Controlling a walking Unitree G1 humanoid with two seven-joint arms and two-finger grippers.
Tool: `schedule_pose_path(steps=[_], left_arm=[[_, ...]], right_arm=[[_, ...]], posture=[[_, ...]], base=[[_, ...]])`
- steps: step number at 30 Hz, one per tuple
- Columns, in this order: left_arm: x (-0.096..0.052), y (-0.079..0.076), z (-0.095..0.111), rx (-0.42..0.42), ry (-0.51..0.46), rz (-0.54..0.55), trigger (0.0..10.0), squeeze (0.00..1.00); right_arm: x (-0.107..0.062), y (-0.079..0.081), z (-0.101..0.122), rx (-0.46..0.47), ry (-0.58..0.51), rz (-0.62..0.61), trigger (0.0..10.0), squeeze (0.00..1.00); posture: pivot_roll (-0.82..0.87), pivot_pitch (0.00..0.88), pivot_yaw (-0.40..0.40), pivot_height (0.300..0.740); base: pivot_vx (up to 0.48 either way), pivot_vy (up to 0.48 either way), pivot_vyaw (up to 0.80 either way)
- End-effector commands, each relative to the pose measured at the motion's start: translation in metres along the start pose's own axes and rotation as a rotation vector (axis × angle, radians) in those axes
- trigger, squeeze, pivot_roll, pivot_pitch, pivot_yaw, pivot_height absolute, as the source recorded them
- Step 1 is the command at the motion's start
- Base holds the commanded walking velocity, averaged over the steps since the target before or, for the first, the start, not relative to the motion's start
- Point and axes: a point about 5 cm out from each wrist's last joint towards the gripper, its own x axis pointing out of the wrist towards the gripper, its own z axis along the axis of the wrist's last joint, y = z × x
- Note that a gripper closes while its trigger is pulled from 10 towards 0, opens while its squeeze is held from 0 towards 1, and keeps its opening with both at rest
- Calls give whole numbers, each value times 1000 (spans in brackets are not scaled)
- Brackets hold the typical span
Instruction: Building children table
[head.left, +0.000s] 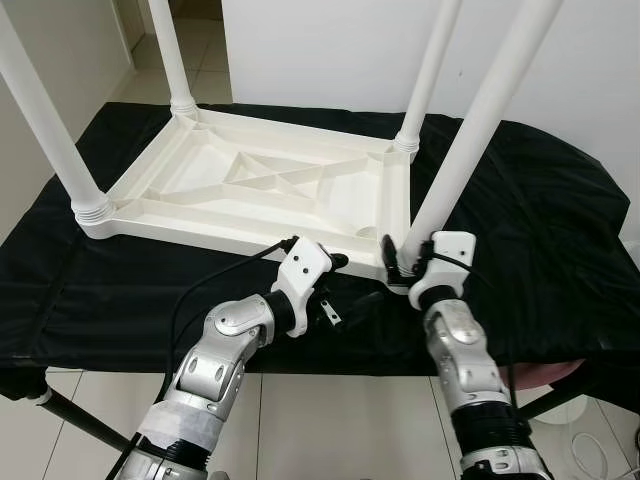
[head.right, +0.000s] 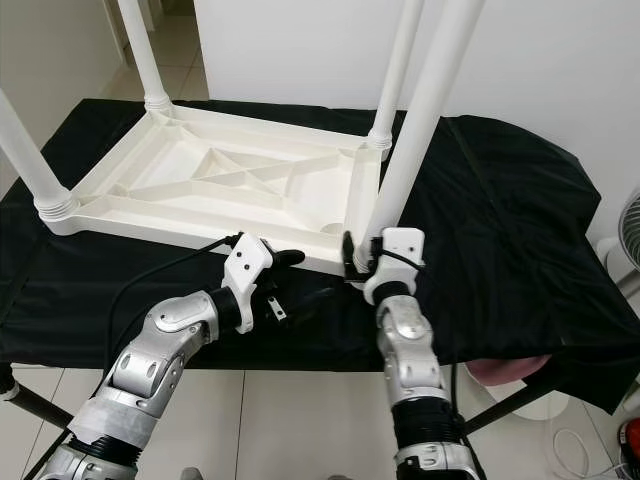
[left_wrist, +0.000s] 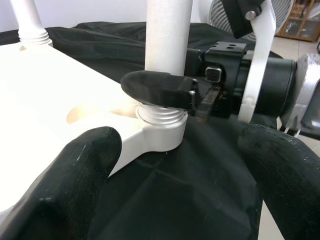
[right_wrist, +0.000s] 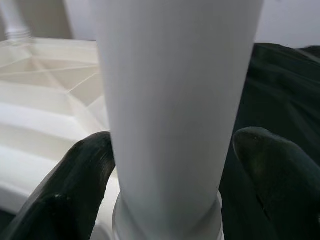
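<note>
Both silver arms reached forward with elbows bent. The right pincer (head.left: 398, 262) pointed forward, its black fingers (right_wrist: 87, 170) spread apart; just beside it, the left pincer (head.left: 345, 290) angled across toward it, fingers (left_wrist: 75, 175) likewise spread.

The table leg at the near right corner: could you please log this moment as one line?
right pincer: around near-right table leg at its base | left pincer: open, beside that corner | tabletop: upside down on black cloth | four legs standing up

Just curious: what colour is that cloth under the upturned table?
Black; the cloth shows best in the left eye view.
</note>
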Motion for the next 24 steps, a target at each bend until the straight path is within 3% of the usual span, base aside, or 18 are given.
schedule_pose_path(steps=[1,4,9,11,13,15,24], left_arm=[[1,1,0,0,7,14,10000,0],[2,2,1,2,8,11,10000,0],[2,3,2,2,7,8,10000,0],[3,2,2,4,7,-2,10000,0],[3,-1,2,4,10,-18,10000,0],[3,-2,1,2,10,-21,10000,0],[4,-3,1,1,6,-12,10000,0]], right_arm=[[-4,-2,-8,-35,34,93,10000,0],[-4,-8,-9,-85,36,180,10000,0],[-2,-10,-9,-89,39,226,10000,0],[2,-11,-6,-92,37,290,10000,0],[12,-9,0,-104,34,433,10000,0],[17,-7,2,-122,35,477,10000,0],[33,-3,2,-149,83,563,10000,0]], posture=[[-56,0,4,740],[-62,0,10,740],[-62,0,14,740],[-64,0,16,740],[-60,0,13,740],[-53,0,5,740],[-30,0,-14,740]], base=[[0,0,0],[0,0,0],[0,0,0],[0,0,0],[0,0,0],[0,0,0],[0,0,0]])
